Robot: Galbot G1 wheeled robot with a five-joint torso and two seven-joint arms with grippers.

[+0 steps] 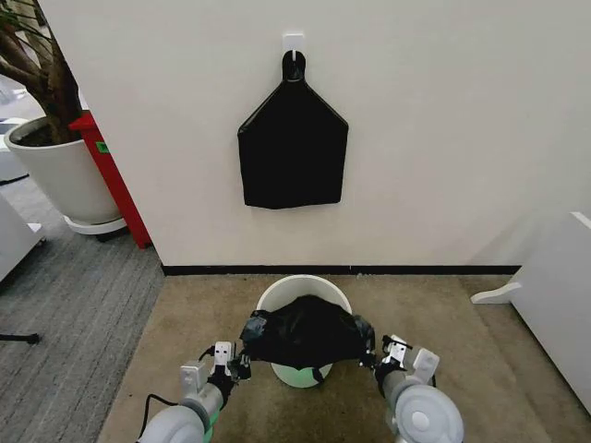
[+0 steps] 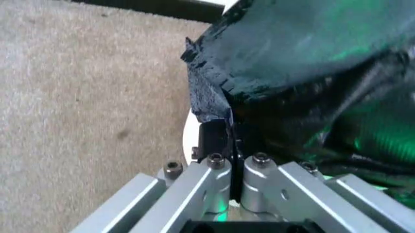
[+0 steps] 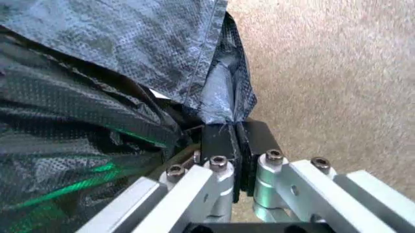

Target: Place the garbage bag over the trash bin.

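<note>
I see the glossy black plastic garbage bag point(image 1: 305, 334) draped across the near side of the round cream-white plastic trash bin point(image 1: 286, 291), my left gripper point(image 1: 242, 366) at the bin's left, my right gripper point(image 1: 372, 362) at its right.

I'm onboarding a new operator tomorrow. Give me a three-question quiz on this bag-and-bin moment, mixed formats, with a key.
1. True or false: the garbage bag lies flat on the carpet beside the trash bin.
2. Which pincers are shut on the bag's edge? A) left only B) right only C) both
3. Fill in: the flat black bundle hangs from a ____ on the wall.

Key:
1. False. It is held stretched across the bin's near side, with the far rim uncovered.
2. C. The left pincer and the right pincer each pinch a side of the film.
3. Hook.
</note>
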